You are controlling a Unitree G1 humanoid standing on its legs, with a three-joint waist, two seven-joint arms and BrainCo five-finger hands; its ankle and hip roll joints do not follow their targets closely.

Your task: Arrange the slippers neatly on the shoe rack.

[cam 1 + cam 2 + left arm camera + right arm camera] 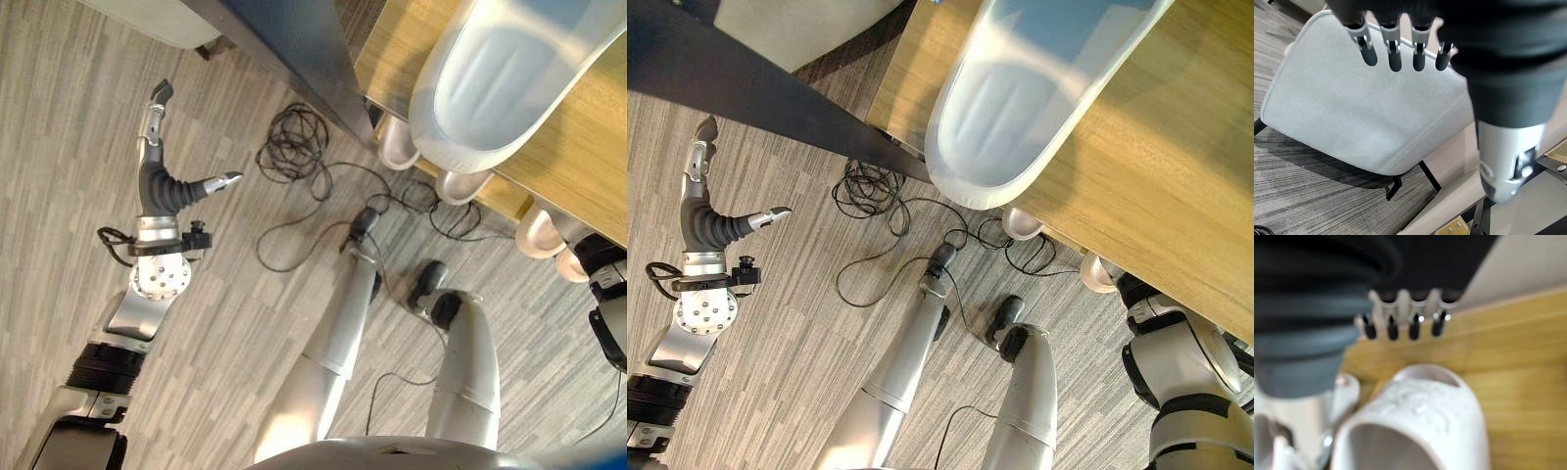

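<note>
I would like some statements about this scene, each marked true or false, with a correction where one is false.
1. The left hand holds a slipper. False: it hangs over the floor, fingers straight, holding nothing.
2. A pale slipper lies on the wooden rack. True.
3. The right wrist view shows a white slipper on wood, below the right hand. True.
4. The left wrist view shows a red chair. False: the chair is light grey.
</note>
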